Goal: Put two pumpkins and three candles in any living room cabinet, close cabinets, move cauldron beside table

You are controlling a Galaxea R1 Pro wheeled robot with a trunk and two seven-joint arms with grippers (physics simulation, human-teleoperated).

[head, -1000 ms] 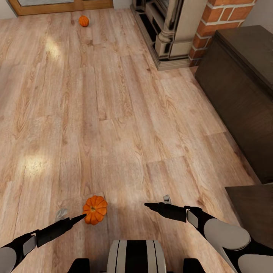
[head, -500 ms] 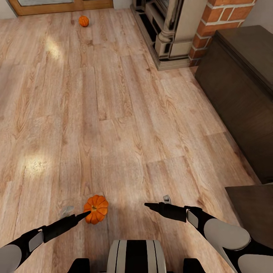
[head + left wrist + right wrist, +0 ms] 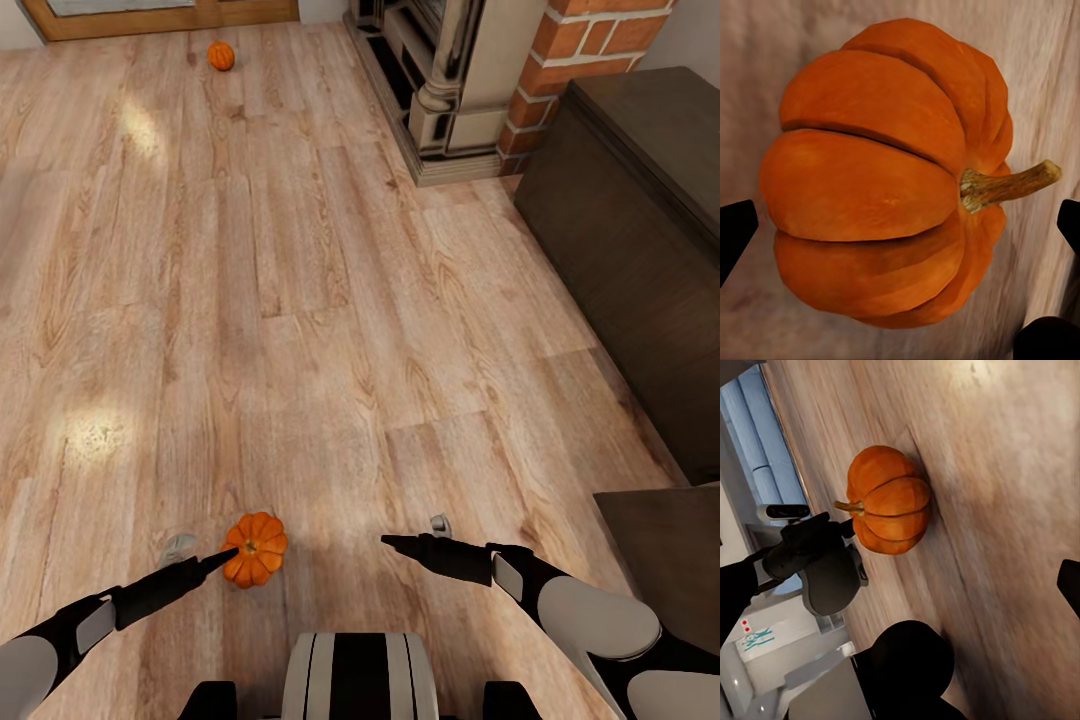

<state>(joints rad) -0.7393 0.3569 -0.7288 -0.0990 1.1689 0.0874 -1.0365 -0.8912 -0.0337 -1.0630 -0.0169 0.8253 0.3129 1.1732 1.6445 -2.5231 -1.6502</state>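
One orange pumpkin (image 3: 256, 549) lies on the wood floor just in front of my base. It looms large in the left wrist view (image 3: 870, 180) and shows in the right wrist view (image 3: 889, 502). My left gripper (image 3: 206, 552) is open right beside it, and its dark fingertips (image 3: 735, 232) frame the pumpkin without closing on it. My right gripper (image 3: 412, 533) hangs open and empty to the pumpkin's right, a short gap away. A second pumpkin (image 3: 221, 55) sits far off near the back wall. The dark-brown cabinet (image 3: 620, 240) stands along the right, its fronts shut.
A brick-and-stone fireplace (image 3: 450, 80) stands at the back right, beside the cabinet. A dark furniture corner (image 3: 660, 540) juts in at the lower right, close to my right arm. Bare wood floor (image 3: 300, 300) stretches between me and the far pumpkin.
My left gripper has edged forward and closer to the near pumpkin, which seems to have shifted very slightly. The right arm and the view have stayed still.
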